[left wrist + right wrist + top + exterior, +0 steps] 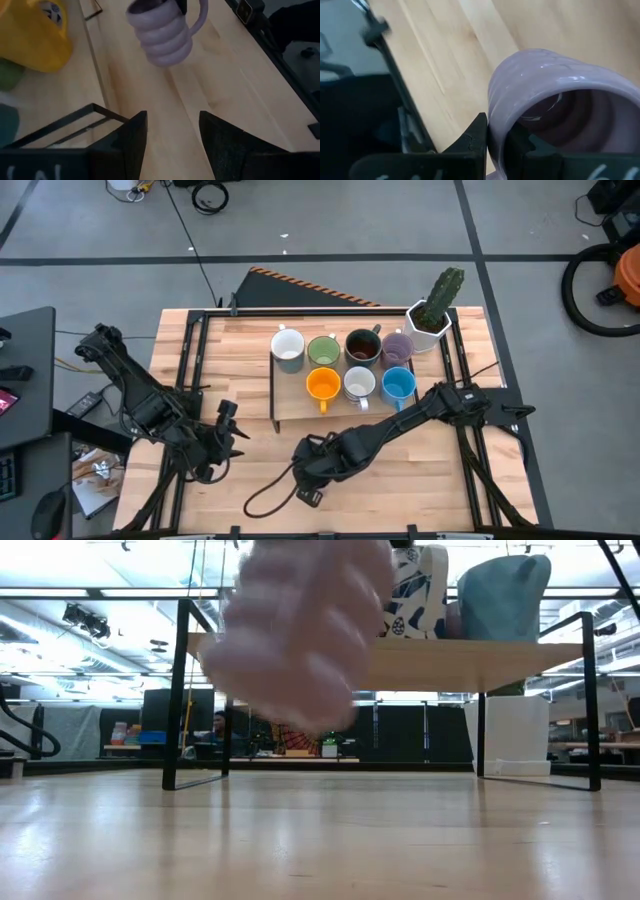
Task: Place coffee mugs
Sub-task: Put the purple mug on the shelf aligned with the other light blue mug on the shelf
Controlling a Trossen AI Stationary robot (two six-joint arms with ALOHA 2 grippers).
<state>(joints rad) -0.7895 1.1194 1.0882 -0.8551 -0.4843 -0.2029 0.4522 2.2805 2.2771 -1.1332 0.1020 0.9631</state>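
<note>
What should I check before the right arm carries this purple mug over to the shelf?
1. Grip: right gripper pinches the rim of the lavender mug, one finger inside and one outside. Ok.
2. Lift: in the low view the mug hangs above the table. Ok.
3. Free spot: the shelf shows bare wood beside the orange mug. Ok.
4. Left gripper: open, empty, waiting at the table's front left, away from the shelf. Ok.
5. Mug contents: the inside is only partly visible. Cannot tell.
</note>
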